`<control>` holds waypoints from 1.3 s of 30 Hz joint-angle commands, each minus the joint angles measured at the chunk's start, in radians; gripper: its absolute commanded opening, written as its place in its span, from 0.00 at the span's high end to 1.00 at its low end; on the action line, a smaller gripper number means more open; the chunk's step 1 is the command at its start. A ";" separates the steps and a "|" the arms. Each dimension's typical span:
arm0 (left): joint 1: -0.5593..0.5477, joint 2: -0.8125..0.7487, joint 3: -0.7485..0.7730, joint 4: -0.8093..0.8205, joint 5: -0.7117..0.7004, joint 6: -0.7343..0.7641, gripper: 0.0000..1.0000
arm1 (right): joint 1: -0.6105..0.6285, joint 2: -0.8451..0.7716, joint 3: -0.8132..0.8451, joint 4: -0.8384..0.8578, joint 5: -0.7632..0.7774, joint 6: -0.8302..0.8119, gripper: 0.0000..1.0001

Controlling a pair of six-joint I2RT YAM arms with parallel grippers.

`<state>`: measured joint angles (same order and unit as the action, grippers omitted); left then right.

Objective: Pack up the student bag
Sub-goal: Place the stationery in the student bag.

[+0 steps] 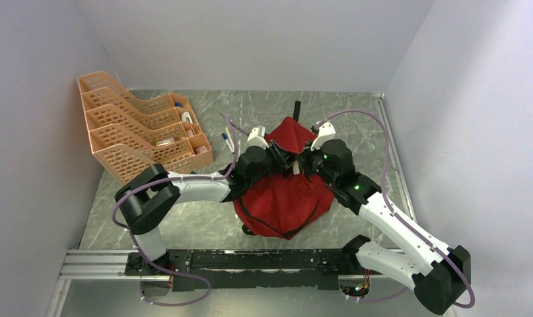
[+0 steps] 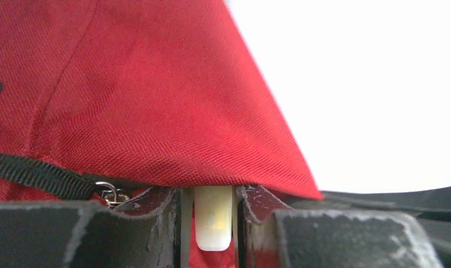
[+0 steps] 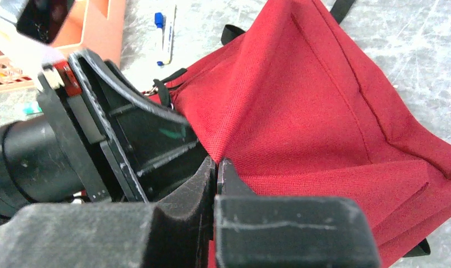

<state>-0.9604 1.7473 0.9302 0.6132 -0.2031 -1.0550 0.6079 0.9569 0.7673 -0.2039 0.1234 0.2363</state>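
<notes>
My left hand (image 2: 212, 192) is pinching a pale cream stick (image 2: 213, 223) between its 2 fingers. The stick's far end disappears under the red hem of the student bag (image 2: 156, 100), right above the hand. Just to the left of those fingers I can see a silver zipper pull (image 2: 112, 194) on the black zipper tape (image 2: 33, 173), so I judge this hem to be the lip of the opening.

Facing it, my right hand (image 3: 217, 167) has its fingers pressed together on a fold of the red fabric, which rises to them like a tent. The bag itself sits on the desk (image 1: 356, 125) under both hands.

The step in hand looks like slipping the stick inside. I would hold the right hand high so the mouth gapes, then push the left hand straight ahead, passing clear to the right of the zipper pull. I cannot see inside the pocket, so I would let go only once the stick is well under the hem.

Beyond the left hand lie a blue-capped marker (image 3: 166, 33) and the orange tray rack (image 1: 138, 132).
</notes>
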 commanded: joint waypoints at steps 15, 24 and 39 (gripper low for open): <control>0.000 0.204 0.174 0.243 0.005 -0.089 0.87 | 0.001 -0.109 -0.039 -0.010 -0.223 0.127 1.00; -0.005 0.164 0.143 0.124 0.036 -0.074 0.37 | 0.001 -0.134 -0.060 -0.006 -0.131 0.096 1.00; -0.003 -0.048 0.036 -0.082 0.176 0.042 0.33 | 0.001 -0.164 -0.100 0.011 0.011 0.065 1.00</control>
<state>-0.9699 1.8015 0.9863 0.5957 -0.0978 -1.0775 0.5968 0.8127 0.6796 -0.2291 0.1123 0.3088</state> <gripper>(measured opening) 0.668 0.018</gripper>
